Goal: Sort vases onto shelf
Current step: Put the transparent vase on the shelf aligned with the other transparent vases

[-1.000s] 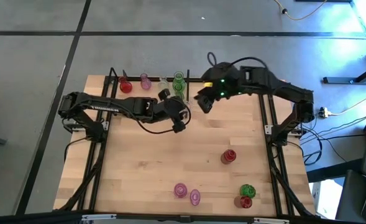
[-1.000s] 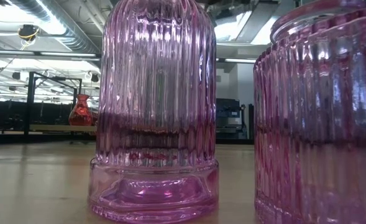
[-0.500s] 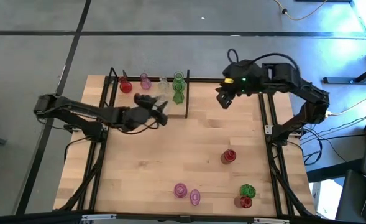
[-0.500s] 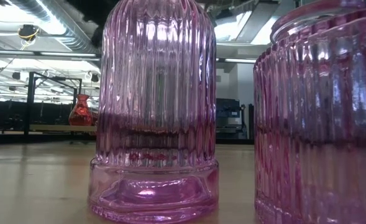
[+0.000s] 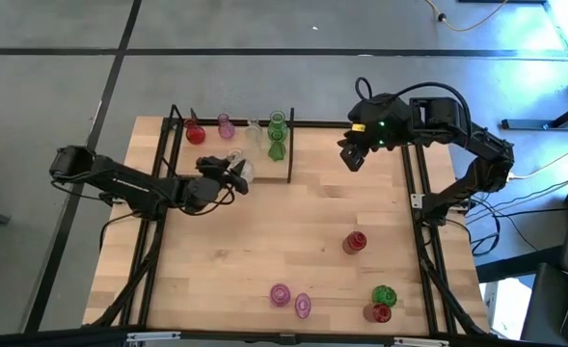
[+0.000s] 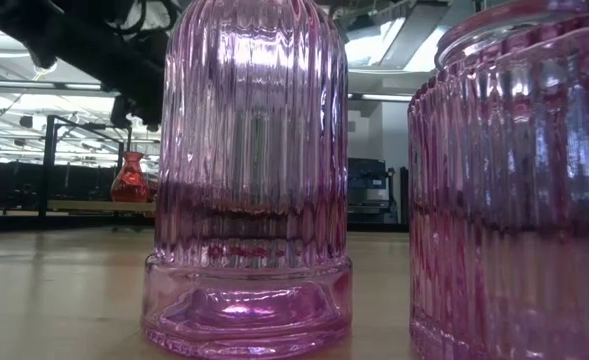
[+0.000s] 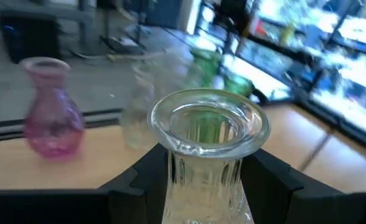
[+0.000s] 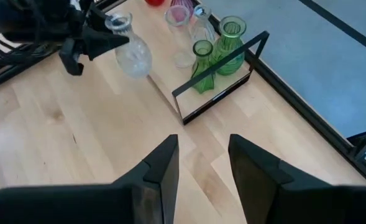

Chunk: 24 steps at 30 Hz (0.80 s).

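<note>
My left gripper is shut on a clear ribbed vase over the near part of the shelf, a light board edged with black rods at the table's far left. Red, pink, clear and two green vases stand on its far side. In the right wrist view the held vase shows beside the green pair. My right gripper hangs open over the far right of the table, touching nothing. My left gripper pinches the clear vase by its narrow neck, just under the flared rim, one finger on either side. The fingers come roughly level from the table's left. The vase stands about upright in the hold; whether its base is clear of the board does not show.
On the table's near right are a red vase and a green and red one, and at its near middle two pink vases. The pink pair fills the low view. Bare wood lies mid-table.
My left gripper has drawn back from beside the shelf's right end toward the table's left, and now holds the clear vase over the shelf's near part. My right gripper has pulled away from the shelf toward the right edge, then nearly stopped.
</note>
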Motion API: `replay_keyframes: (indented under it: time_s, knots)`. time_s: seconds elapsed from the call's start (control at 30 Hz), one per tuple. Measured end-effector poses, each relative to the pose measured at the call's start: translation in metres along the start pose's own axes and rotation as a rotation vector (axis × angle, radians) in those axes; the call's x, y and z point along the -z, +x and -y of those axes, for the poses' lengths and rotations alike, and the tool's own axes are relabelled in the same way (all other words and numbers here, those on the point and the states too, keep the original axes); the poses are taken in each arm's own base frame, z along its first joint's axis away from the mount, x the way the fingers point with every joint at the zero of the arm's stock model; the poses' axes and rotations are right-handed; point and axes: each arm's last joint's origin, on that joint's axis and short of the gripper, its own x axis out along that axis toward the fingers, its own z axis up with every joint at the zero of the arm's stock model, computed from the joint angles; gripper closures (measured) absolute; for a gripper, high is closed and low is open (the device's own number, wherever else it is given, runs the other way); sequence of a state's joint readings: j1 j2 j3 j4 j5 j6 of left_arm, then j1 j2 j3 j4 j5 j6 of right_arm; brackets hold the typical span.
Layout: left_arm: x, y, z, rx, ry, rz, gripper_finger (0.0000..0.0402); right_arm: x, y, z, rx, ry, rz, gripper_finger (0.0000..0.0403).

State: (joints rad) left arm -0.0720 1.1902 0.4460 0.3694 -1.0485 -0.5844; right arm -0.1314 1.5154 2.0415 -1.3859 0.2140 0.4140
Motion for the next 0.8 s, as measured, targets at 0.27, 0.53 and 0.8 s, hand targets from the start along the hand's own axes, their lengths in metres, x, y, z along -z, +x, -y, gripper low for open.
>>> replay_keyframes:
  time_s: [0.27,0.53,0.8]
  knots:
    - [0.012,0.015,0.003,0.052,0.075,-0.055,0.0243,0.001,0.0,0.0,-0.002,-0.002,-0.007,0.0276]
    - [0.022,0.029,0.011,0.091,0.189,-0.022,0.0243,0.002,0.0,0.0,-0.001,-0.004,-0.019,0.0276]
    - [0.025,0.032,0.01,0.052,0.197,-0.014,0.0243,0.004,0.0,0.001,-0.008,-0.008,-0.044,0.0276]
